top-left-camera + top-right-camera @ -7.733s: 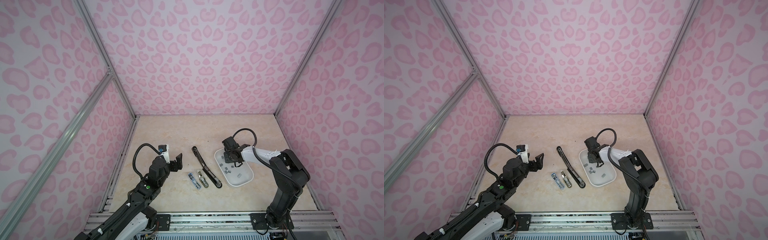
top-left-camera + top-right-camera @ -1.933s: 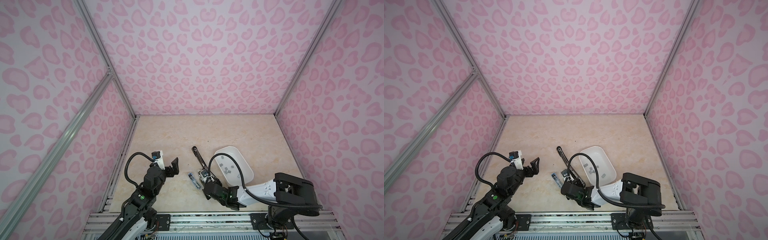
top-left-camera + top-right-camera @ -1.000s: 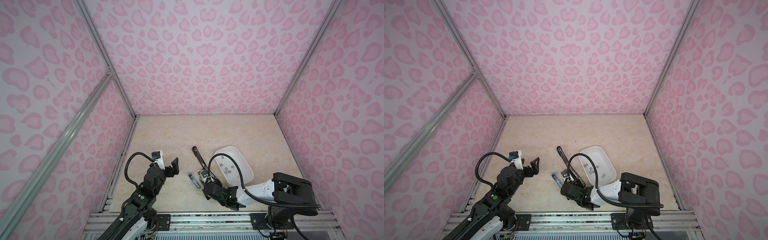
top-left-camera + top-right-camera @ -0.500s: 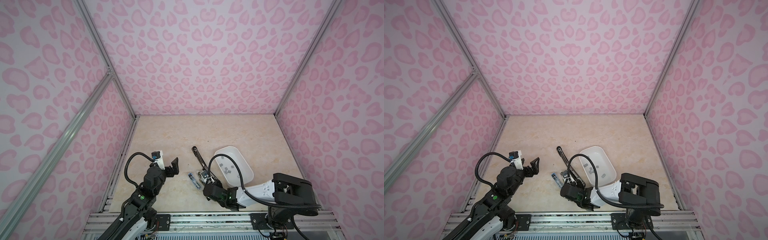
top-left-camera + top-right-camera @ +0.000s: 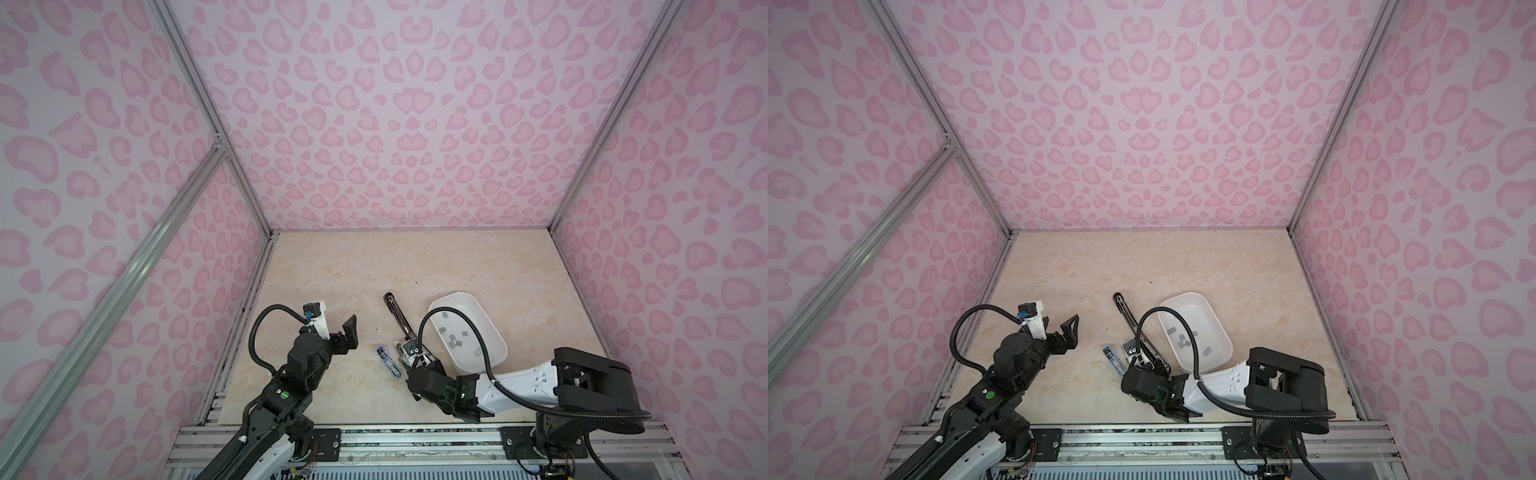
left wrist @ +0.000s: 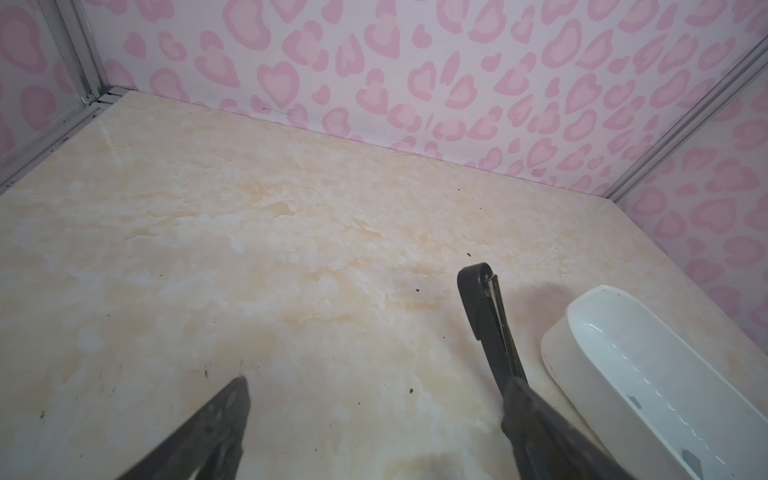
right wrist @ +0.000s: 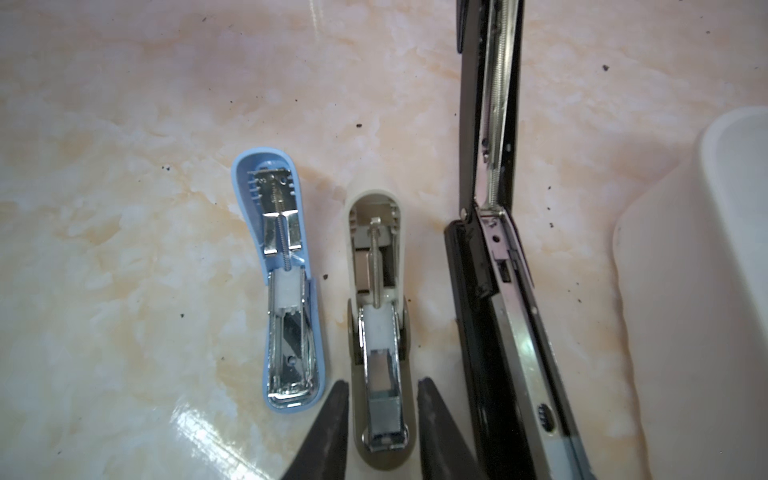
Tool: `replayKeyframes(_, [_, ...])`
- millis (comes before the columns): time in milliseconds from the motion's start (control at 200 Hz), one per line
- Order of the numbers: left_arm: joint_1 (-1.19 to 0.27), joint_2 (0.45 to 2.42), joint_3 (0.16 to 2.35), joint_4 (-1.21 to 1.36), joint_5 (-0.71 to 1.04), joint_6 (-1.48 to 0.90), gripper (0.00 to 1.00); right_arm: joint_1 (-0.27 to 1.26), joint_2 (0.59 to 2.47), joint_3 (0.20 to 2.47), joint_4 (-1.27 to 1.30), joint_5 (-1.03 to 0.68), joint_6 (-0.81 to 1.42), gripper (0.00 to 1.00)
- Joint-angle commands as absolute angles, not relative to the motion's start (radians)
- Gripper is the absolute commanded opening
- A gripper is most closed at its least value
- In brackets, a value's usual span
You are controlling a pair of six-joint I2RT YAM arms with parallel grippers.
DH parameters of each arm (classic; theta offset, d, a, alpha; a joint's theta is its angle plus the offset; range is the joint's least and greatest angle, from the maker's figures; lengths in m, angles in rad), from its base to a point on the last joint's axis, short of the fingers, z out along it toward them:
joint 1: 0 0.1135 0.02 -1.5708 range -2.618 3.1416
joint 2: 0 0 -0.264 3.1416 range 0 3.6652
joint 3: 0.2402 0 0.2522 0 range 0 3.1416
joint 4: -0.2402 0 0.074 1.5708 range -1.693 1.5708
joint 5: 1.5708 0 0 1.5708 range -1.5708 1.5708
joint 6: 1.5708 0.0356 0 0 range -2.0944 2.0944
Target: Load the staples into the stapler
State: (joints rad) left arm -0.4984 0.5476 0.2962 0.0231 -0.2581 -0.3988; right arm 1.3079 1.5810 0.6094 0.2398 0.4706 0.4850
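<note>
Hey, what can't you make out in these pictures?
Staples: too small in both top views to count.
Black stapler: both ends cut off by the right wrist view's edges.
Beige stapler: mostly hidden by the right end effector in both top views.
White tray: cut by the left wrist view's edge.

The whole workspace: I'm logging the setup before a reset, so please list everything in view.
small blue plastic stapler: one, blue, opened on the table, beside the beige one
small beige plastic stapler: one, beige, opened, between the blue and black staplers
long black metal stapler: one, black, opened, beside the tray
white oblong plastic tray: one, white, right of the black stapler in both top views
small flat grey metal staple blocks: several, grey, inside the tray
marbled beige table: one
pink heart-print walls: three
left tool: black, open, empty
right tool: black, jaws parted astride the beige stapler's end
</note>
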Motion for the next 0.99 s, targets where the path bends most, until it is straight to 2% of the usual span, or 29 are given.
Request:
replayKeyframes(0, [-0.497,0.548,0.302,0.049,-0.260,-0.395,0.96,1.310,1.555,0.604,0.229,0.497,0.473,0.32])
replayKeyframes(210, [-0.497,0.544,0.301,0.047,-0.260,-0.395,0.96,1.309,1.530,0.617,0.204,0.522,0.457,0.27])
replayKeyframes(430, [-0.498,0.544,0.301,0.046,-0.261,-0.395,0.96,1.302,1.583,0.632,0.199,0.529,0.467,0.20])
replayKeyframes(990, [-0.497,0.544,0.302,0.048,-0.259,-0.395,0.96,1.298,1.682,0.660,0.178,0.503,0.506,0.16])
